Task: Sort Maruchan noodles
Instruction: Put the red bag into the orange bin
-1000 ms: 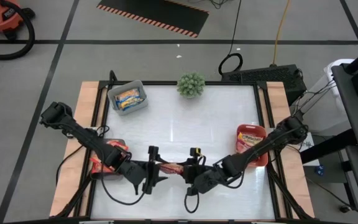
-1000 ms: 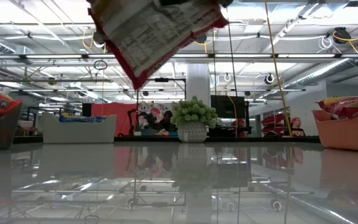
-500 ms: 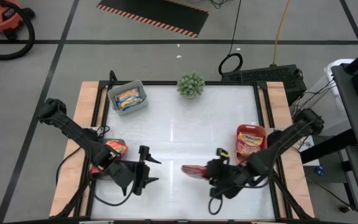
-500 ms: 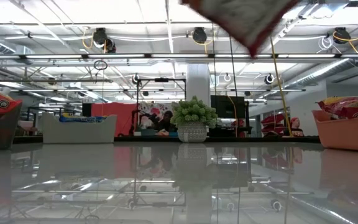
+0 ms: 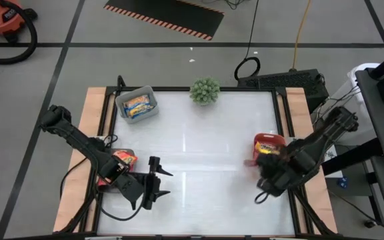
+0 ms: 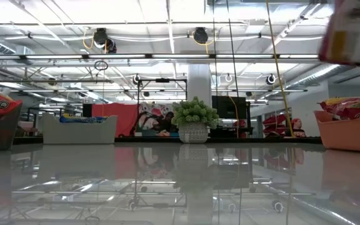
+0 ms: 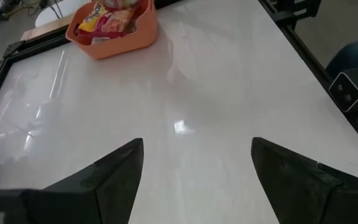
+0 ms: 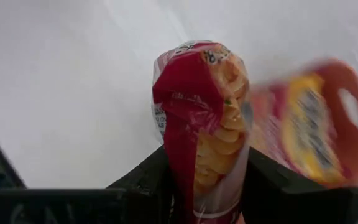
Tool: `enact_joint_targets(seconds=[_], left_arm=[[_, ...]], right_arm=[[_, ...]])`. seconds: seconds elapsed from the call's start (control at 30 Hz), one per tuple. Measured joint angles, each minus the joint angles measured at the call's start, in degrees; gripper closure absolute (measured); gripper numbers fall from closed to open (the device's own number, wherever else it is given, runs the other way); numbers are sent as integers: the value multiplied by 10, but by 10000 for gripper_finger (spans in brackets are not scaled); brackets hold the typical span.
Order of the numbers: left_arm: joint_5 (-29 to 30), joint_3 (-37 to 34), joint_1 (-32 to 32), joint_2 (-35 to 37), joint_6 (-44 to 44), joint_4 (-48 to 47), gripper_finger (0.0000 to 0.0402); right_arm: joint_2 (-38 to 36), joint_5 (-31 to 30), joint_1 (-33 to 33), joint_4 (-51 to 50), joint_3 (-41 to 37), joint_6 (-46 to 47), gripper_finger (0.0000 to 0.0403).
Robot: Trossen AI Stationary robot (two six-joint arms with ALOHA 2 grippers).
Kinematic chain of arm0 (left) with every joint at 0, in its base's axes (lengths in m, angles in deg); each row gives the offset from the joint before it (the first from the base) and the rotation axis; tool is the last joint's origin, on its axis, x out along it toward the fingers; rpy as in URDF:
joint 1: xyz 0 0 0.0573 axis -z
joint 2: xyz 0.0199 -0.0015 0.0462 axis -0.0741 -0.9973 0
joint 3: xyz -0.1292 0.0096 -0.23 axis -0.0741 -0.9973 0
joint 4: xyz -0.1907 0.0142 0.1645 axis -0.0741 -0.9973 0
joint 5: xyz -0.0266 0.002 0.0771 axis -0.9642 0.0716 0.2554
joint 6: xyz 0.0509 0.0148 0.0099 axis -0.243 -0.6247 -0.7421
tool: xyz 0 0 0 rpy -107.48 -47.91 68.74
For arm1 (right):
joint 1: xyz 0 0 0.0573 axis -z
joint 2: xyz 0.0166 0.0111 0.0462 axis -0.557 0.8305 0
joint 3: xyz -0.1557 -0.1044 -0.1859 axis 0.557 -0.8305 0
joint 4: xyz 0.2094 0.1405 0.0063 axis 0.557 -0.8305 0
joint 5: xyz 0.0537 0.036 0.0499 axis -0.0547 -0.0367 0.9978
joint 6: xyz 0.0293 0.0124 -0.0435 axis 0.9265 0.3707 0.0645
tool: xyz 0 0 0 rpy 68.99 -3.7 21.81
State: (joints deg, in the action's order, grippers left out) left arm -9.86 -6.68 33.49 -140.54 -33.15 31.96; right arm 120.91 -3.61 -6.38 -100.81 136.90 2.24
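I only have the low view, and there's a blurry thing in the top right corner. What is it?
Observer: A red noodle packet, clamped in the right pincer.
Operator: Where is it?
Observer: Seen from above, it is at the orange bin on the right side, which already holds another red packet.
Operator: And the left pincer?
Observer: The left pincer is open and empty, over the near left part of the table.
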Motion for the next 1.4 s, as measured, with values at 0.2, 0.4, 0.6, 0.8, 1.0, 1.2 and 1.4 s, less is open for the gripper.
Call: enact_joint_targets(seconds=[0.2, 0.4, 0.6, 0.8, 1.0, 1.2, 1.4], left_arm=[[-1, 0, -3, 0, -4, -1, 98], [-3, 0, -1, 0, -1, -3, 98], [-14, 0, -1, 0, 1, -14, 98], [-15, 0, -1, 0, 1, -16, 98], [-15, 0, -1, 0, 2, -15, 98], [-15, 0, -2, 0, 10, -16, 98], [-15, 0, -2, 0, 15, -16, 98]], right_arm=[[-55, -42, 2, -50, -2, -33, 277], [-68, -99, 18, -52, -23, -103, 277], [-67, -45, 59, -54, -75, -175, 277], [-79, -8, 106, -54, -95, -221, 277], [-102, -8, 158, -53, -96, -279, 277], [-120, -6, 205, -53, -96, -339, 277], [-121, -6, 231, -52, -105, -387, 277]])
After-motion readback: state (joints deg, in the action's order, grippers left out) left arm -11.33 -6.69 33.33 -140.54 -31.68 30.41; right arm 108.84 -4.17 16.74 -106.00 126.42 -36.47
